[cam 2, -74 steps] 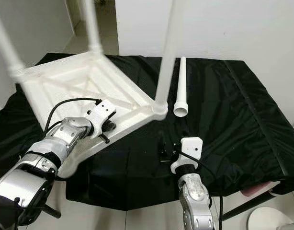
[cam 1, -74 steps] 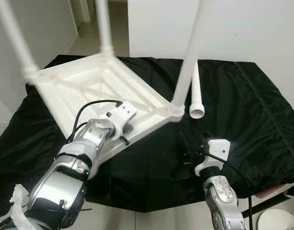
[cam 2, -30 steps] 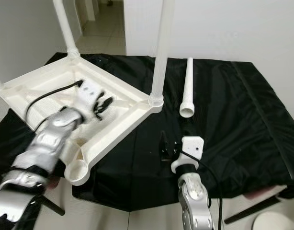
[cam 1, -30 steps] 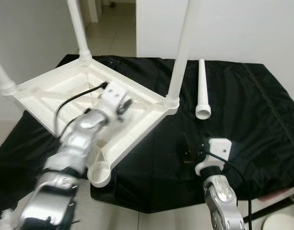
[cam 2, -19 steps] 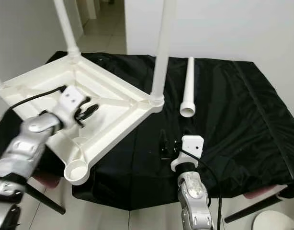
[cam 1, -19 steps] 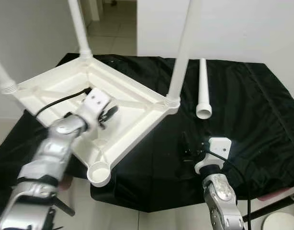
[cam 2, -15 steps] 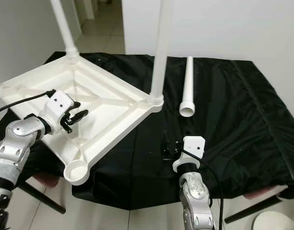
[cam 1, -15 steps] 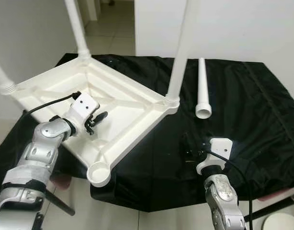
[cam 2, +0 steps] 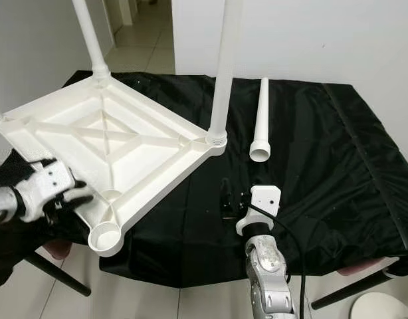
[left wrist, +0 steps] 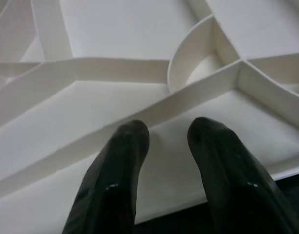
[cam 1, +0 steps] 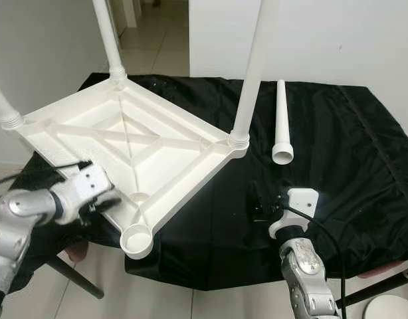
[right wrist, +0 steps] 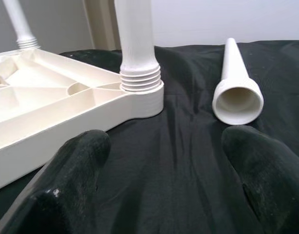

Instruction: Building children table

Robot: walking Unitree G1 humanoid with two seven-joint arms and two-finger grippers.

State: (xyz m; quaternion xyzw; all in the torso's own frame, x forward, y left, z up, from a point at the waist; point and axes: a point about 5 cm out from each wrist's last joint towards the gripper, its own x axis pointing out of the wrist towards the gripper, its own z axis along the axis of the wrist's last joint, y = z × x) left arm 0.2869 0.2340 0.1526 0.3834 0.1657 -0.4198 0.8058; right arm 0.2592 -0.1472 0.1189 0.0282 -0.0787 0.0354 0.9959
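Observation:
The white children's table top (cam 1: 91, 133) lies upside down on the black cloth. Three white legs stand screwed into its corners, the nearest of them (cam 1: 254, 66) at the right corner. The near corner socket (cam 1: 137, 240) holds no leg. A loose white leg (cam 1: 281, 126) lies on the cloth to the right, its wide end toward me. My left gripper (cam 1: 101, 199) hovers at the top's near-left edge, open, fingers (left wrist: 132, 141) over a rib with nothing between them. My right gripper (cam 1: 257, 206) stands wide open low over the cloth, short of the loose leg (right wrist: 237, 92).
The black cloth (cam 1: 350, 166) covers a table that ends just before me. A white wall stands behind and a doorway opens at the back left. A pink object (cam 1: 74, 251) and a dark strut (cam 1: 74, 279) show below the left edge.
The table top, tilted up 2.5 s ago, now lies lower and flatter. My left gripper drew back from the middle of the underside to the near-left edge. The right arm barely moved.

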